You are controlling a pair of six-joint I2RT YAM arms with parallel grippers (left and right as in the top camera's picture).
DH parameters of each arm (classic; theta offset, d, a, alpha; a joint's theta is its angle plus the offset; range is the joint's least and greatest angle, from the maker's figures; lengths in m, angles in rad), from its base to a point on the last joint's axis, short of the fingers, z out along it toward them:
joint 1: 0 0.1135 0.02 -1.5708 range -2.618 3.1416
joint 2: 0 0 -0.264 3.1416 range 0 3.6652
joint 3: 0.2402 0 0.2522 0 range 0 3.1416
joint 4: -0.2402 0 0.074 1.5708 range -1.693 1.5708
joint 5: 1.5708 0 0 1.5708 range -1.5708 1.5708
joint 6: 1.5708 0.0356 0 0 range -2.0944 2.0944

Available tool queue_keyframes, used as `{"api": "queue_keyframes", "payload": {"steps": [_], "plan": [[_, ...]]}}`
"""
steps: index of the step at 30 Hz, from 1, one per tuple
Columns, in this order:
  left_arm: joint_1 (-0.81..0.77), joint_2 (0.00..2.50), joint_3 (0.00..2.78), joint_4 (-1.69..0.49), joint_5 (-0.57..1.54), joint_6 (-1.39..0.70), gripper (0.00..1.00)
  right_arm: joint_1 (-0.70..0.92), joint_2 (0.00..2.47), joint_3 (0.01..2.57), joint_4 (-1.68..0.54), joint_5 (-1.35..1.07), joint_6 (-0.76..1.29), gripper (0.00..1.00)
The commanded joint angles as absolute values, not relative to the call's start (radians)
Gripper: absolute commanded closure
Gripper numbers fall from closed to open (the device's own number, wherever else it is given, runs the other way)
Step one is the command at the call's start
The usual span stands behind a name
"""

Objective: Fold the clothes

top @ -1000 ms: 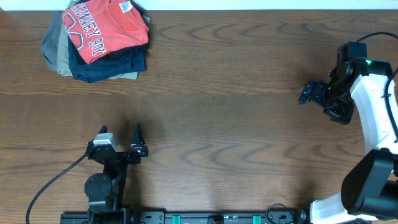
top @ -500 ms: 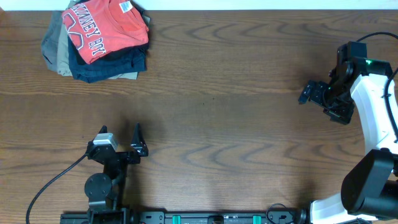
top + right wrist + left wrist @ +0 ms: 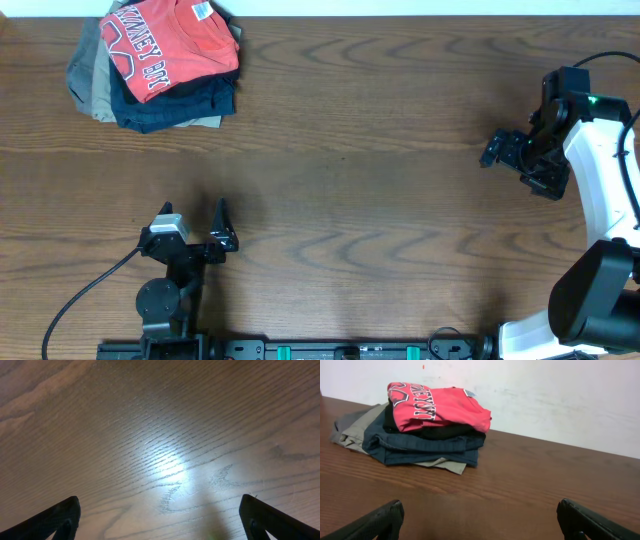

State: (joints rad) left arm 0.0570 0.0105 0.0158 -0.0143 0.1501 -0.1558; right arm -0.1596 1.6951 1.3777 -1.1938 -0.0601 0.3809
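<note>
A red T-shirt [image 3: 170, 45] is stacked on folded garments [image 3: 175, 108] at eleven o'clock. The left gripper [image 3: 193, 207] at seven and right gripper [image 3: 159, 502] at three are spread wide open.

This looks like a robotics lab bench: a wood-grain table [image 3: 380, 150] stands against a plain white wall [image 3: 560, 395]. The left arm [image 3: 168, 275] is mounted at 7 o'clock and the right arm [image 3: 605, 190] at 5. A cable [image 3: 85, 290] trails off at 8, and a rail [image 3: 330, 351] runs along 6.

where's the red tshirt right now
In the overhead view the red T-shirt lies folded atop the garment pile at the far-left corner of the table.
</note>
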Motion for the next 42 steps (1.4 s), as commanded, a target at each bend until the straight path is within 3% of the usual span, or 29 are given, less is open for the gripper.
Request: {"api": "queue_keyframes", "payload": {"steps": [1, 27, 33, 42], "plan": [[0.062, 0.004, 0.004, -0.056, 0.161, -0.142, 0.02, -0.161, 1.682, 1.389, -1.195, -0.064, 0.369, 0.01], [0.062, 0.004, 0.004, -0.056, 0.161, -0.142, 0.02, -0.099, 0.868, 1.388, -1.197, 0.012, 0.365, 0.01], [0.062, 0.004, 0.004, -0.056, 0.161, -0.142, 0.02, 0.025, 0.701, 1.277, -0.989, 0.007, 0.334, 0.01], [0.062, 0.004, 0.004, -0.056, 0.161, -0.142, 0.02, 0.059, 0.392, 0.776, -0.614, -0.063, 0.305, 0.01]]}}
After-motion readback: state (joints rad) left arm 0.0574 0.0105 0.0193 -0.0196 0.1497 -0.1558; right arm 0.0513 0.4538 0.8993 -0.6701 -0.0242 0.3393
